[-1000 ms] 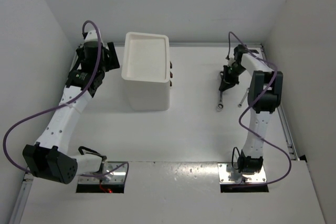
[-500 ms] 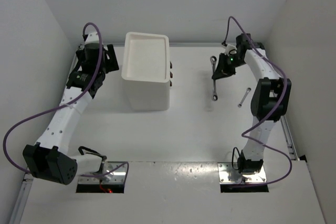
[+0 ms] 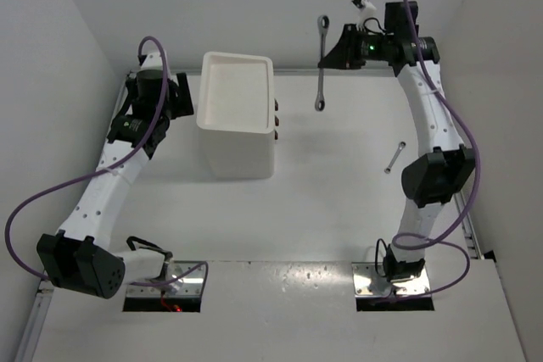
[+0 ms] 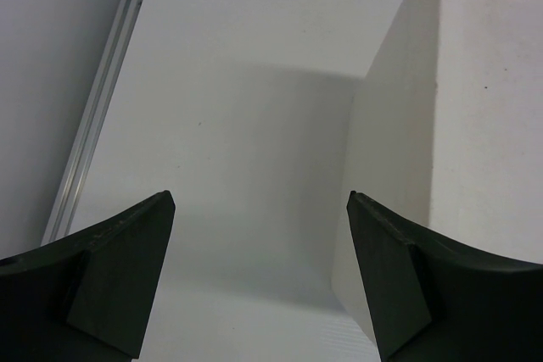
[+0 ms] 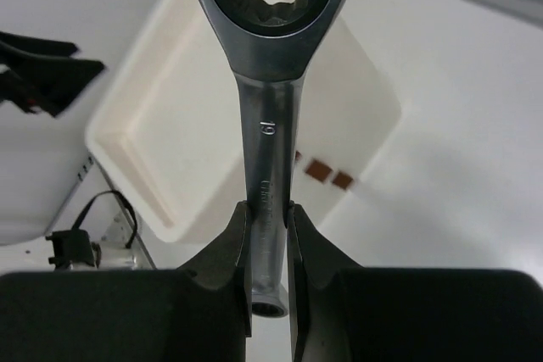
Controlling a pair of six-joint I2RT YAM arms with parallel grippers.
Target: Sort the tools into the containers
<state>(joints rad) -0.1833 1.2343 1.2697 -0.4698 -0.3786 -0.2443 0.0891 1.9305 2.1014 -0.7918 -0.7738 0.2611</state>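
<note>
One wrench (image 5: 268,116) pinched near its middle between the right jaws (left jaws spread)

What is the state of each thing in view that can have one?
White plastic drawer unit with brown knobs: drawers shut, top tray empty.
Slim silver metal wrench with ring end: gripped near the middle, lifted off the white table.
Second slim silver wrench: lying flat on the table, untouched.
Left fingers: open, holding nothing, beside the drawer unit.
Right fingers: shut on the first wrench.
</note>
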